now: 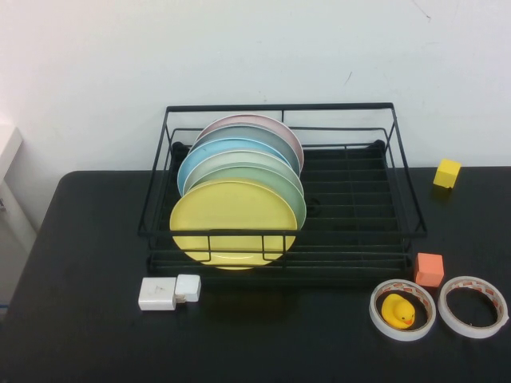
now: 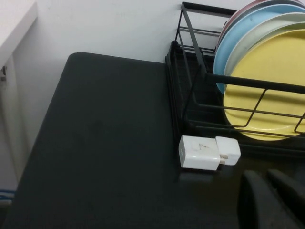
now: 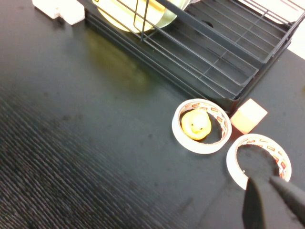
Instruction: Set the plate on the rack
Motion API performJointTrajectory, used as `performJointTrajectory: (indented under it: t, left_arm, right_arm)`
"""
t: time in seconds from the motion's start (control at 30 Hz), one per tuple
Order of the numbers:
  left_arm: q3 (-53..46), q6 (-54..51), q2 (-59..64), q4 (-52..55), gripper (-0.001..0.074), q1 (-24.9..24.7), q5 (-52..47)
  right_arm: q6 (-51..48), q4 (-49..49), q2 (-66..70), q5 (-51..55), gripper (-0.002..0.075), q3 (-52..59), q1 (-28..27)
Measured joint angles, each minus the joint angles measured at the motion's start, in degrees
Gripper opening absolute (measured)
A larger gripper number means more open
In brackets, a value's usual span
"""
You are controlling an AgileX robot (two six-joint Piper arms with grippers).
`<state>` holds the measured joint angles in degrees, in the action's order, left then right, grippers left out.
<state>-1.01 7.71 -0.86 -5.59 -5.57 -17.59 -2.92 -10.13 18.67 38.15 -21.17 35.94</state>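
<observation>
The yellow plate [image 1: 231, 219] stands on edge in the black wire rack [image 1: 351, 233], frontmost in a row of plates on the rack's left side. It also shows in the left wrist view [image 2: 271, 71] behind the rack's front bars [image 2: 257, 84], and in the right wrist view [image 3: 114, 12] inside the rack [image 3: 214, 52]. Neither gripper shows in the high view. My left gripper [image 2: 264, 174] is shut and empty above the table, near a white charger. My right gripper [image 3: 264, 180] is shut and empty above a tape roll.
Behind the yellow plate stand pale green [image 1: 263, 179], light blue [image 1: 209, 155] and pink [image 1: 271, 124] plates. A white charger [image 1: 168, 291] lies before the rack. A tape roll holding a yellow duck [image 1: 397, 311], an empty tape roll [image 1: 473, 306], an orange cube [image 1: 429, 269] and a yellow cube [image 1: 446, 173] sit at the right.
</observation>
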Motion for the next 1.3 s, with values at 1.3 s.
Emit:
performJointTrajectory:
  t: [1.3]
  left_arm:
    - [0.0, -5.1, 0.0, 0.7, 0.0, 0.3, -0.5]
  right_arm:
    - [0.0, 0.0, 0.0, 0.0, -0.0002, 0.0, 0.0]
